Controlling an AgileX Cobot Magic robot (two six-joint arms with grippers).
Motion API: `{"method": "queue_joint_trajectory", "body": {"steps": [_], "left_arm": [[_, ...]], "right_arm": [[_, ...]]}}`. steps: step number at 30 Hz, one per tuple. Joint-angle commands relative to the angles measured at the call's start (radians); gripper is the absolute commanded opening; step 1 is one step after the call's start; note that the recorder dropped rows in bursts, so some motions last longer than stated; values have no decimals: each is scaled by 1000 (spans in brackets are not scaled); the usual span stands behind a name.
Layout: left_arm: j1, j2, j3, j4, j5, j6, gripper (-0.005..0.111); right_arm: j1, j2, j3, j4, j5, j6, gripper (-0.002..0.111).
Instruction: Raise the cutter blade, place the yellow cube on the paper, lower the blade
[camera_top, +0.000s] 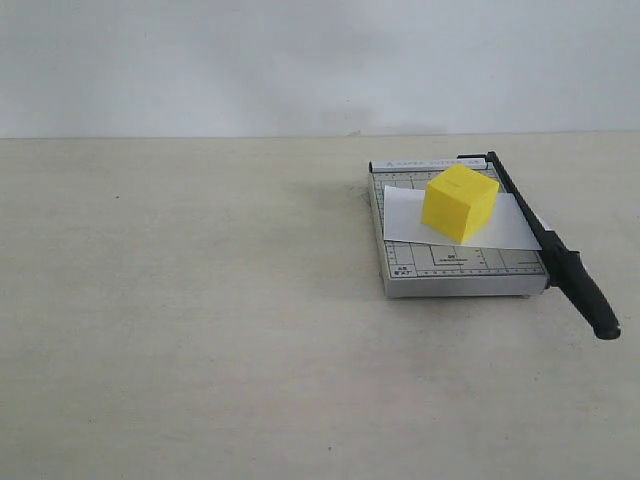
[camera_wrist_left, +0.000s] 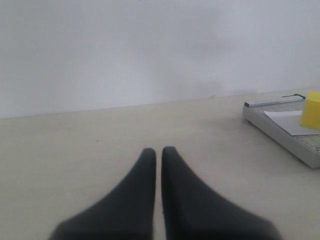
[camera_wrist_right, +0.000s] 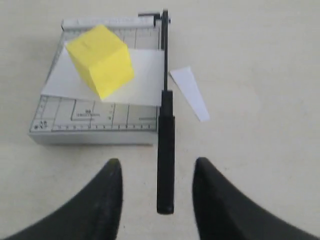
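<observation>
Your left end effector (camera_wrist_left: 158, 150) shows only in its own wrist view. Its two dark fingers are pressed together with nothing between them, over bare tabletop (camera_top: 180, 300). Only the finger ends are in frame, and they are blurred. In that view the cutter base (camera_wrist_left: 280, 131) is cut off at the frame edge, and so are the paper (camera_wrist_left: 287, 120) and the yellow cube (camera_wrist_left: 311, 110).

In the exterior view the left half of the frame is plain tabletop. The grey cutter base (camera_top: 460, 268) sits right of centre. The paper (camera_top: 405, 215) lies across it, and the yellow cube (camera_top: 460, 203) rests on the paper with one corner toward the camera, hiding part of the sheet and of the printed grid. The ruler markings are too small to read.

Along the base's right edge the cutter blade (camera_top: 560, 262) lies lowered, with its thick handle running past the front edge toward the lower right of the frame.

Your right end effector (camera_wrist_right: 157, 164) is spread open and grips nothing. The handle end lies between its fingers (camera_wrist_right: 112, 195) and clear of both. You cannot tell how high they are above it. A small white paper scrap (camera_wrist_right: 190, 92) lies on the tabletop just beyond the blade.
</observation>
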Motion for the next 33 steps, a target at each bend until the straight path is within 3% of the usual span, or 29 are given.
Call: {"method": "queue_joint_trajectory", "body": {"steps": [1, 6, 12, 17, 23, 33], "left_arm": [[3, -4, 4, -7, -5, 0, 4], [3, -4, 4, -7, -5, 0, 4], [3, -4, 4, -7, -5, 0, 4], [3, -4, 4, -7, -5, 0, 4], [3, -4, 4, -7, -5, 0, 4], [3, -4, 4, -7, -5, 0, 4]], "right_arm": [[-5, -209, -1, 38, -9, -86, 0], [-5, -543, -1, 109, 73, -154, 1], [-5, -753, -1, 104, 259, -155, 1], [-5, -767, -1, 102, 296, -146, 1], [-5, -767, -1, 102, 292, 6, 1], [-5, -767, -1, 102, 287, 13, 1]]}}
